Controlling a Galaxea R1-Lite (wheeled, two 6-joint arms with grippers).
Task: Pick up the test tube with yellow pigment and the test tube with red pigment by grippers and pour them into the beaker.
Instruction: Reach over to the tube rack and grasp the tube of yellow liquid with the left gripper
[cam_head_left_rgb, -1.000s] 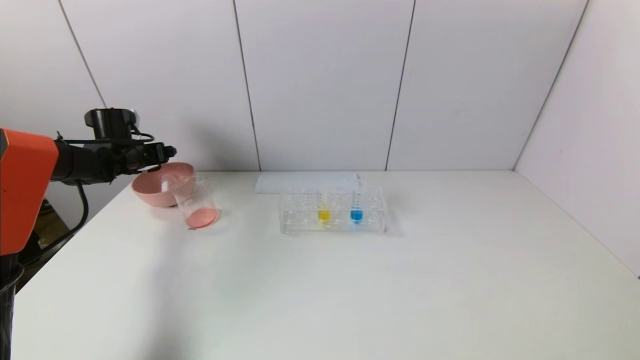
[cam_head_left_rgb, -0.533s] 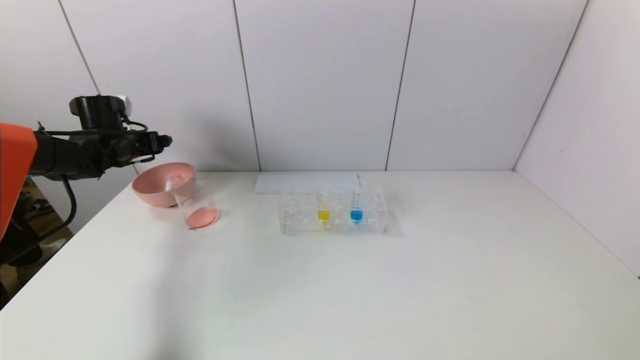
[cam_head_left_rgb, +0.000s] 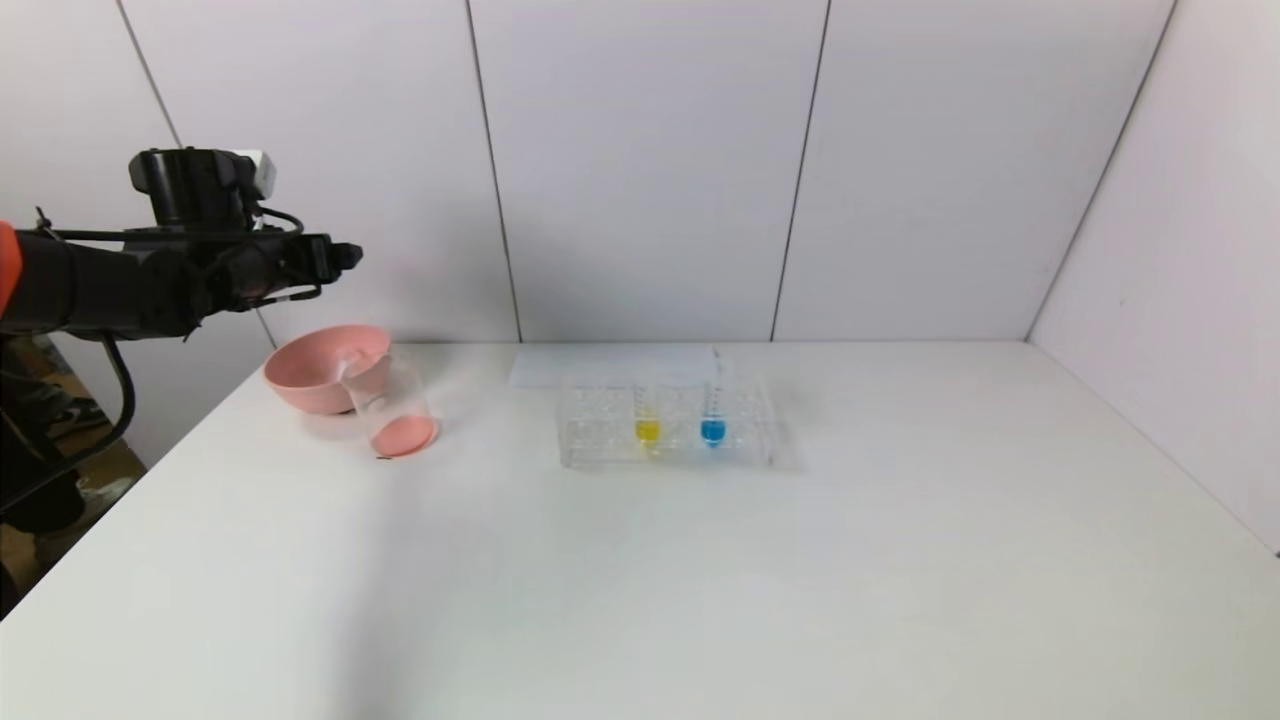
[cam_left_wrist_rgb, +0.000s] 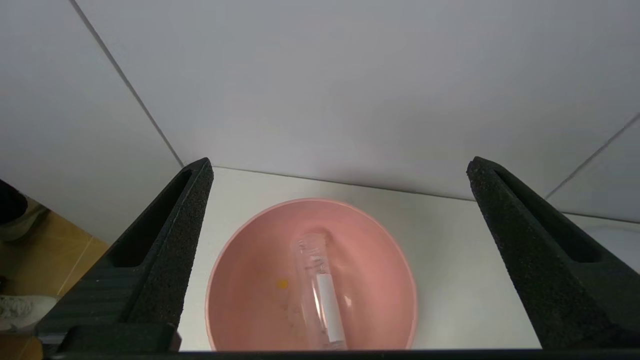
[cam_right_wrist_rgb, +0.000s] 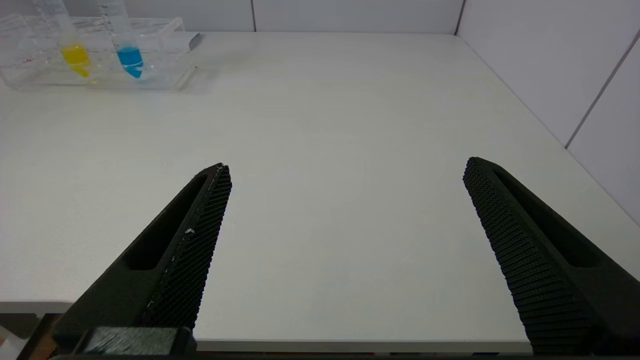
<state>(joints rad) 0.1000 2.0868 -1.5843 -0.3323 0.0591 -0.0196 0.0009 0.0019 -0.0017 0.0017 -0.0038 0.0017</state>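
The test tube with yellow pigment (cam_head_left_rgb: 648, 418) stands in the clear rack (cam_head_left_rgb: 600, 445), left of a blue-liquid tube (cam_head_left_rgb: 712, 415); it also shows in the right wrist view (cam_right_wrist_rgb: 74, 50). No tube holding red liquid is in view. The beaker (cam_head_left_rgb: 388, 392) stands beside the pink bowl (cam_head_left_rgb: 310, 372), with orange-red liquid at its base. My left gripper (cam_head_left_rgb: 340, 258) is open and empty, high above the bowl; in the left wrist view (cam_left_wrist_rgb: 340, 162) an empty clear tube (cam_left_wrist_rgb: 317, 287) lies in the bowl (cam_left_wrist_rgb: 250, 260). My right gripper (cam_right_wrist_rgb: 345, 167) is open and empty over the table's front edge.
A flat white sheet (cam_head_left_rgb: 570, 365) lies behind the rack. White wall panels close the back and right sides. The table's left edge runs just beyond the bowl. A small yellow spot (cam_left_wrist_rgb: 282, 283) marks the inside of the bowl.
My left gripper has risen from about the bowl's rim height to well above it, open throughout. The beaker, bowl and rack have not moved.
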